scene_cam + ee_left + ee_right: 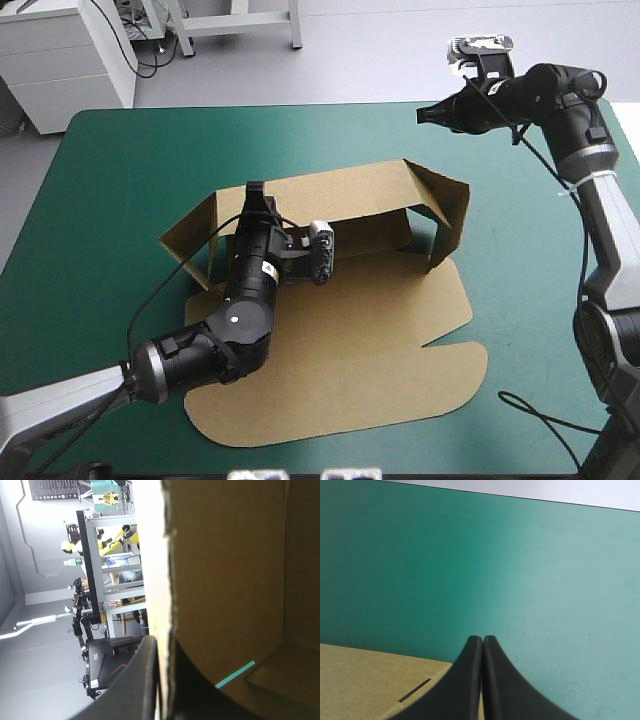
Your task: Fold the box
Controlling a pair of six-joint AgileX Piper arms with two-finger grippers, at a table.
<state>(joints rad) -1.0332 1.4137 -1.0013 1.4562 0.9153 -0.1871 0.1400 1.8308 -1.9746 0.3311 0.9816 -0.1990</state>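
The brown box (370, 330) lies mid-table with its lid panel flat toward the front. Its back wall (340, 195) stands raised, and so do a left side flap (195, 235) and a right side wall (445, 205). My left gripper (255, 190) reaches over the back wall's top edge near its left end. In the left wrist view this gripper (161, 642) is shut on the box, with the board's edge (162, 555) running up between the black fingers. My right gripper (420, 115) hangs shut above the table's far right, apart from the box. The right wrist view shows its gripper (482, 639) over the cover, a corner of the box (370, 680) beside it.
The teal-green cover (120, 200) shows to the left of the box and along the far edge (250, 108). The flat lid's rounded front flaps (300, 425) reach close to the table's front edge. A narrow slot (415, 690) is cut in the board near the right gripper.
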